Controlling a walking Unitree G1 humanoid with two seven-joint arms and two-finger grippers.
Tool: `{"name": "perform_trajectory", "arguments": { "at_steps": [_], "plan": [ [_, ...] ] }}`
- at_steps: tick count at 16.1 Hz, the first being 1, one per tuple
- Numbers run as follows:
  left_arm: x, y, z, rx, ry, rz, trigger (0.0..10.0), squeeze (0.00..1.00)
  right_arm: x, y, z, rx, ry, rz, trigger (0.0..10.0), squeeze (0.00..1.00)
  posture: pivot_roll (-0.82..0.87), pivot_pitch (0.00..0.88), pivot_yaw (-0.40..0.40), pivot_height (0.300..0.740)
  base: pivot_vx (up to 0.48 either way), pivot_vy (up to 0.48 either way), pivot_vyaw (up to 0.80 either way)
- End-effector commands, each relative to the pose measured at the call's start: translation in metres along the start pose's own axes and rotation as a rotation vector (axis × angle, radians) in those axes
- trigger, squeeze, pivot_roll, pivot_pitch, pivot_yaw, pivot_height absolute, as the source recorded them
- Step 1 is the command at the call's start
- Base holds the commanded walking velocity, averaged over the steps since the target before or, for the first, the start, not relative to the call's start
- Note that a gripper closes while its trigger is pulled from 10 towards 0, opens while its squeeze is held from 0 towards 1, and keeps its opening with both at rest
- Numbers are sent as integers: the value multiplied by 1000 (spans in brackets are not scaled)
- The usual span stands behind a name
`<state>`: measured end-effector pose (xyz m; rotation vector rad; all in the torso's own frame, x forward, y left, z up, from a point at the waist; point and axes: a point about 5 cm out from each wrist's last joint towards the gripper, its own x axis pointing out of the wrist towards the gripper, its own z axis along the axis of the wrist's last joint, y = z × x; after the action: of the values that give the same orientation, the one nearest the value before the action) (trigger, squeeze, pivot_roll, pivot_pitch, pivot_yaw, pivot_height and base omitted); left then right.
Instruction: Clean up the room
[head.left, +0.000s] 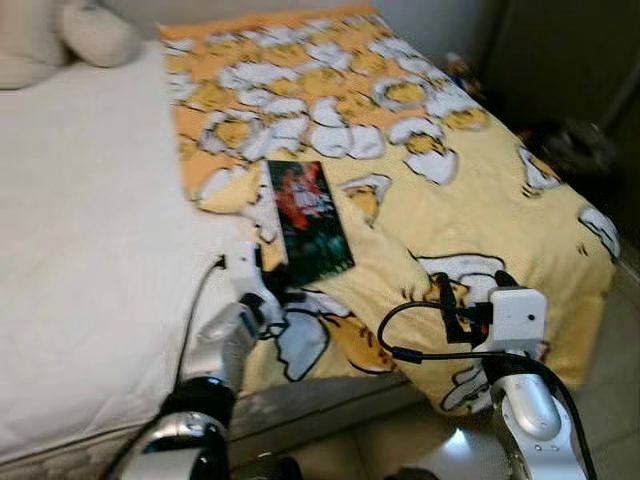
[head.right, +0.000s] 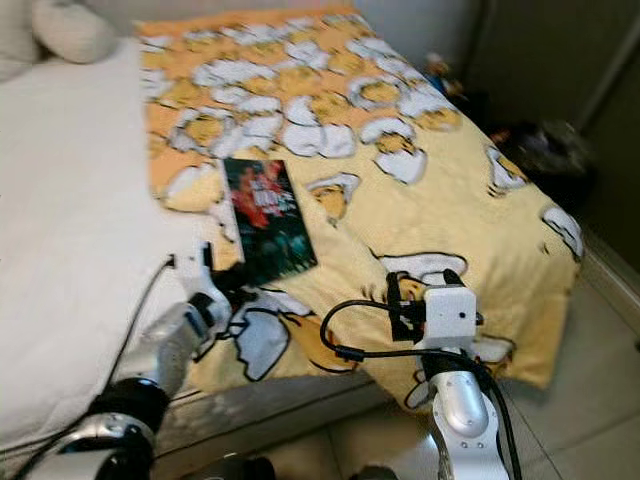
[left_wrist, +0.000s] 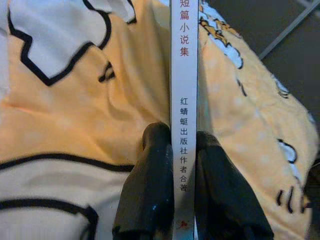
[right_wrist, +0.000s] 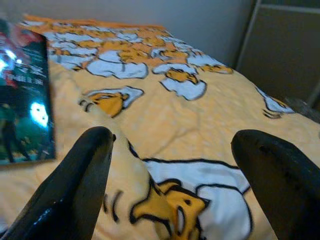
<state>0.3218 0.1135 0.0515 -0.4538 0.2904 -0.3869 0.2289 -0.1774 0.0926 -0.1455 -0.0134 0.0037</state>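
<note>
Held up over a yellow blanket (head.left: 480, 200) printed with white and orange cartoon shapes, a dark-covered book (head.left: 309, 220) is near the middle of the bed, its long side running roughly from 12 to 6 o'clock in the head views. The blanket covers the right part of the bed, while bare white sheet (head.left: 80, 240) stretches off toward 9 o'clock, and a pale pillow (head.left: 95, 35) rests at about 11 o'clock near the far corner.

The left gripper (head.left: 272, 290) reaches in at the book's near end, at about 7 o'clock from the cover's centre. In the left wrist view its two black fingers (left_wrist: 150, 195) are closed tight on either side of the book's white spine (left_wrist: 184, 115), which carries a column of printed characters. The book is held tilted up off the blanket.

The right gripper (head.left: 475, 295) hovers over the blanket at about 4 o'clock from the book, well apart from it. Its fingers (right_wrist: 80, 180) are spread wide with nothing between them but the blanket's pattern. A black cable (head.left: 420, 352) loops beside its white wrist housing. Dim, dark clutter (head.left: 575, 140) sits on the floor past the bed's right edge, too blurred to identify.
</note>
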Motion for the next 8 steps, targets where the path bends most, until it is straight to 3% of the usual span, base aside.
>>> {"name": "perform_trajectory", "arguments": {
  "at_steps": [1, 4, 5, 8],
  "plan": [
    [1, 0, 4, 16, -13, 12, 0, 1000, 0, -2, -1, -2, -7, -1, 10000, 0, -160, 8, 70, 736, 0, 0, 0],
    [5, -2, -1, 21, 32, 19, 0, 1000, -5, -5, -3, -18, 2, 0, 10000, 0, -186, 9, 71, 736, 0, 0, 0],
    [8, -6, 0, 48, 44, 21, 10000, 0, -6, -6, -3, -20, 4, -2, 10000, 0, -195, 7, 72, 736, 0, 0, 0],
    [14, -10, 5, 91, 35, 37, 10000, 0, -8, -7, -4, -26, 7, -5, 10000, 0, -209, 3, 73, 736, 0, 0, 0]
  ]
}}
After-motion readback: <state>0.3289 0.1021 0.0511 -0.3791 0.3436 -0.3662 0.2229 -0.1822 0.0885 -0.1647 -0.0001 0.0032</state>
